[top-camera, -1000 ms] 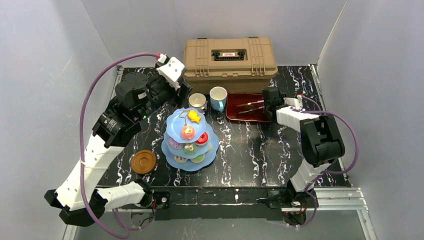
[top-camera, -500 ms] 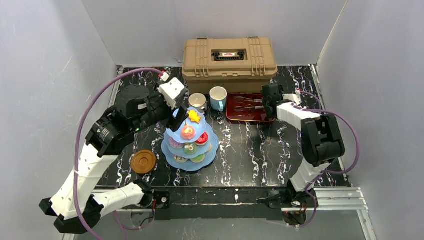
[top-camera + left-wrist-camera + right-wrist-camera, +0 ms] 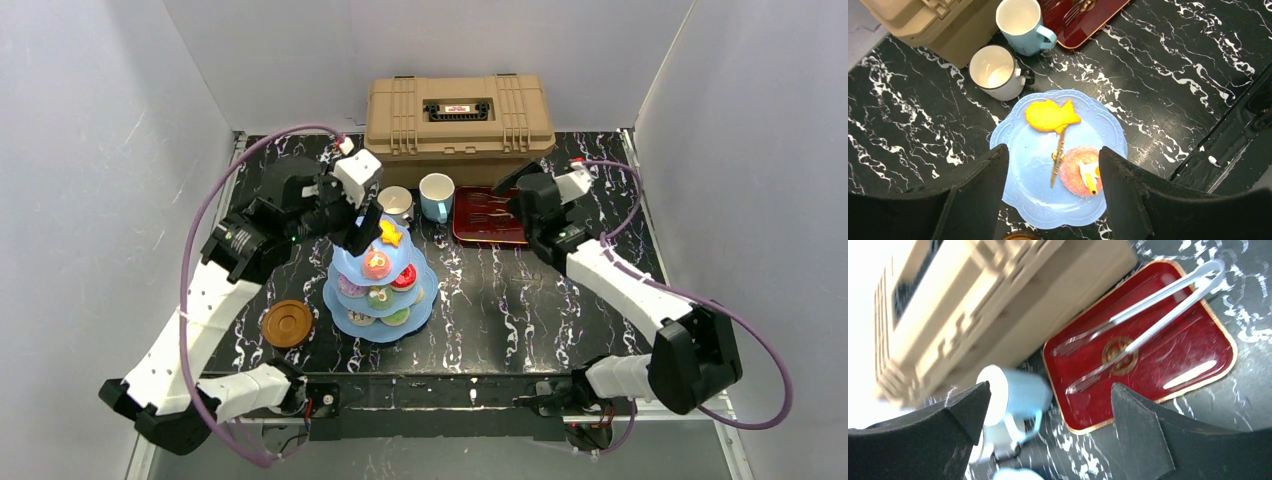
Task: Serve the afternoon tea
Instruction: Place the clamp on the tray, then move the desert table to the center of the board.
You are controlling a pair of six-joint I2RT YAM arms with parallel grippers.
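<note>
The light-blue cake stand point(image 3: 380, 285) stands mid-table with small cakes on its tiers. Its top tier point(image 3: 1033, 170) carries a yellow fish-shaped cake point(image 3: 1050, 116) and a pink donut point(image 3: 1079, 172). My left gripper point(image 3: 362, 230) hovers open just above that tier, its fingers point(image 3: 973, 195) either side of the plate, touching nothing. The white mug point(image 3: 396, 203) and the light-blue mug point(image 3: 436, 195) stand behind the stand. A brown saucer point(image 3: 287, 323) lies at the front left. My right gripper point(image 3: 522, 200) hangs open over the tray, empty, with the light-blue mug point(image 3: 1018, 395) ahead of it.
The tan toolbox point(image 3: 460, 115) fills the back middle. The dark-red tray point(image 3: 488, 222) with metal tongs point(image 3: 1143, 325) lies right of the mugs. The right wrist view is motion-blurred.
The left gripper came down towards the stand's top tier. The right gripper opened, lifted off the tray, and its arm stretched out.
</note>
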